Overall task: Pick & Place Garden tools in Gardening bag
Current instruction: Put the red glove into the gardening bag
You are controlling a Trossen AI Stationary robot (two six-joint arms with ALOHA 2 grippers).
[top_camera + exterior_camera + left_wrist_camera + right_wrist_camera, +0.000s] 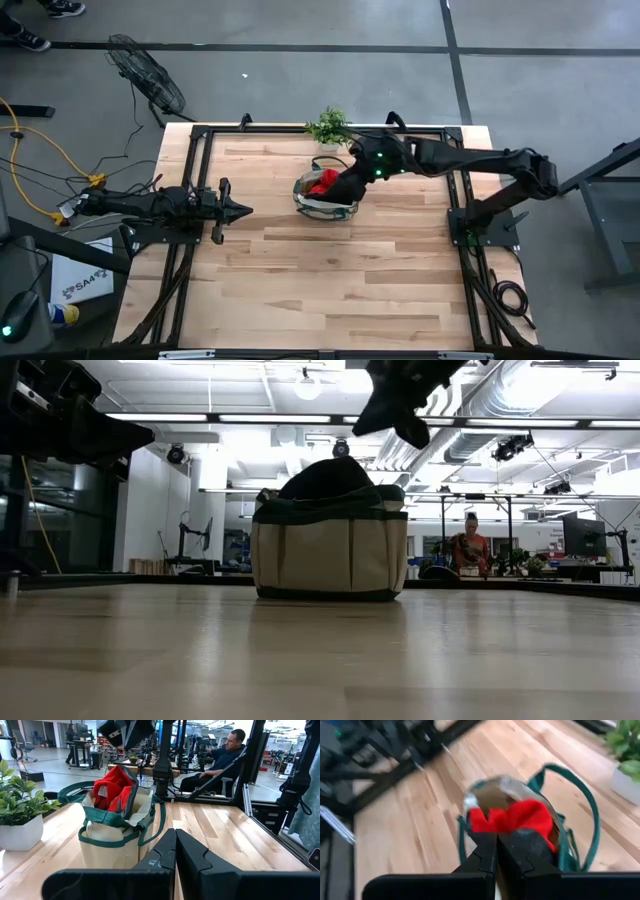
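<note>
The cream gardening bag [325, 197] with green trim stands upright on the wooden table, right of its middle. Red glove cuffs [112, 787] stick out of its open top [520, 817]. A dark rounded item also bulges above the rim in the low view [325, 475]. My right gripper [496, 837] is shut and hovers just above the bag's right side [400, 415], clear of it, with nothing between its fingers. My left gripper [245, 210] waits shut at the table's left, pointing level toward the bag [175, 832]. No other garden tools show on the table.
A small green potted plant [328, 128] in a white pot stands at the table's far edge, just behind the bag. Bare wood lies in front of the bag and to both sides. People sit and stand in the room beyond [225, 755].
</note>
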